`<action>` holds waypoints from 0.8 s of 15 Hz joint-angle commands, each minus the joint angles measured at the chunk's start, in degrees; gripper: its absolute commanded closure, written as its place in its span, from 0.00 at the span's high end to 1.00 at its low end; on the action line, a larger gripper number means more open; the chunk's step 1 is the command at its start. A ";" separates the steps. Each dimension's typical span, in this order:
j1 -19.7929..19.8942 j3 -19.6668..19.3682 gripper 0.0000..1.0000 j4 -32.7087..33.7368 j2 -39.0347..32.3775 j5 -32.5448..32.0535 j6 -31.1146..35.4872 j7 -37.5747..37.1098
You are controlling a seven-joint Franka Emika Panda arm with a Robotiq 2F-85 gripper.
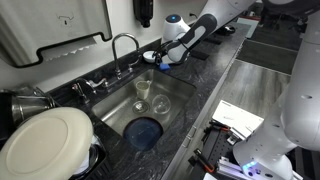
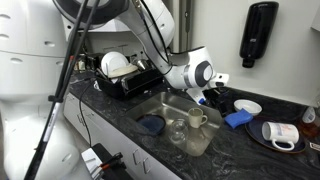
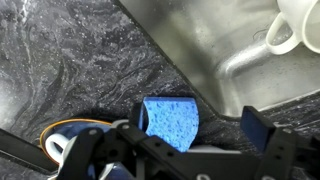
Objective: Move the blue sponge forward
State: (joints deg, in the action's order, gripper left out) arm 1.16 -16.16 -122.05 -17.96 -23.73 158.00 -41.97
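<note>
The blue sponge lies on the dark marbled counter next to the sink's rim. It also shows in both exterior views. My gripper is open and low over it. In the wrist view the sponge sits between the fingers, close against the left one, with a wide gap to the right one. The gripper also shows in both exterior views. The sponge's near end is hidden by the gripper body.
The steel sink holds a white mug, a glass and a dark-blue round dish. A white bowl and a plate with a mug stand near the sponge. The faucet and a dish rack are further off.
</note>
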 commanded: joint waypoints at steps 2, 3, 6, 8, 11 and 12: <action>-2.14 -2.25 1.00 3.85 -5.34 1.45 2.42 -2.81; -2.28 -2.54 1.00 4.46 -6.44 1.60 3.40 -2.87; -2.21 -2.99 1.00 5.57 -8.79 3.05 6.89 -1.45; -2.70 -4.06 1.00 6.19 -10.36 4.07 9.36 -1.08; -3.13 -5.35 1.00 7.18 -12.60 6.71 12.26 0.46; -3.25 -5.68 1.00 7.45 -13.22 7.85 12.70 1.14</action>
State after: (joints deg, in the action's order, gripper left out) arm -0.68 -19.81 -116.48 -28.26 -18.99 168.39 -43.27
